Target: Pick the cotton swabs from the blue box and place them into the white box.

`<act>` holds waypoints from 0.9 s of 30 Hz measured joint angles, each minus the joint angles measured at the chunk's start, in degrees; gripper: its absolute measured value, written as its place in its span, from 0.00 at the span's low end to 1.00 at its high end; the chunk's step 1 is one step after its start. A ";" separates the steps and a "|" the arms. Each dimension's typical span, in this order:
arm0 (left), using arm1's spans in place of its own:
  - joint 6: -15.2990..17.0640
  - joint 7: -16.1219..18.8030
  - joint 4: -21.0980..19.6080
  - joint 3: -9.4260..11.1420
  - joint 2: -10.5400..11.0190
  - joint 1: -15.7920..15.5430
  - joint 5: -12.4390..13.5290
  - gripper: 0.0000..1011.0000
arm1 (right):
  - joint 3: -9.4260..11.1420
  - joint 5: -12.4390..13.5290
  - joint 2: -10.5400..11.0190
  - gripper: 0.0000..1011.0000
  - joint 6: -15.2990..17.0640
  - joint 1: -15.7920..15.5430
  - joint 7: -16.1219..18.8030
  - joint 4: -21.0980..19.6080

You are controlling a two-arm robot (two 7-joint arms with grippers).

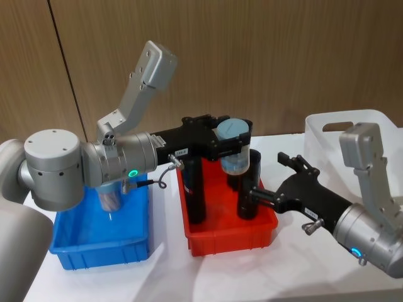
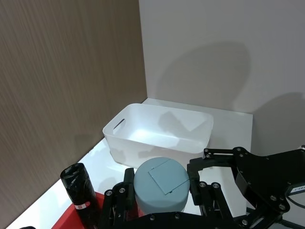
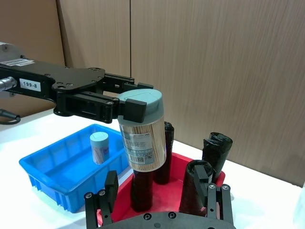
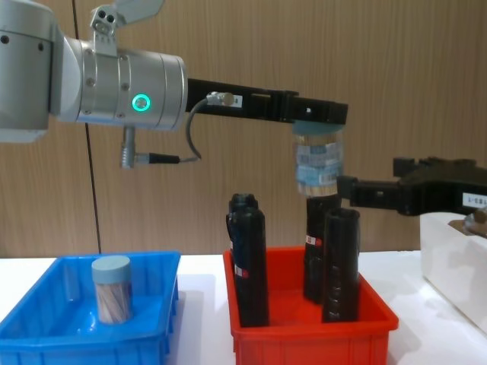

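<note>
My left gripper (image 1: 234, 139) is shut on a clear jar of cotton swabs (image 1: 235, 154) with a grey-blue lid and holds it in the air above the red bin. From the side, the jar (image 4: 319, 161) hangs over the black cylinders; its lid (image 2: 161, 183) sits between my fingers. A second jar (image 4: 112, 289) stands in the blue box (image 4: 84, 342), partly hidden behind my left arm in the head view. The white box (image 1: 352, 123) stands at the far right. My right gripper (image 1: 271, 179) hovers open and empty at the red bin's right side.
A red bin (image 1: 233, 236) with several tall black cylinders (image 1: 195, 189) stands between the blue box (image 1: 101, 251) and the white box (image 2: 157, 129). A wooden wall runs behind the table. Bare white tabletop lies in front of the bins.
</note>
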 joint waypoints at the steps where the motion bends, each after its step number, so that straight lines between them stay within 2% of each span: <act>1: 0.00 0.00 0.00 0.00 0.00 0.00 0.00 0.66 | -0.03 0.20 -0.16 0.99 0.15 0.26 0.01 0.26; 27: 0.00 0.00 0.00 0.00 0.00 0.00 0.01 0.66 | -1.25 -0.19 -3.05 0.99 0.61 4.95 0.97 5.50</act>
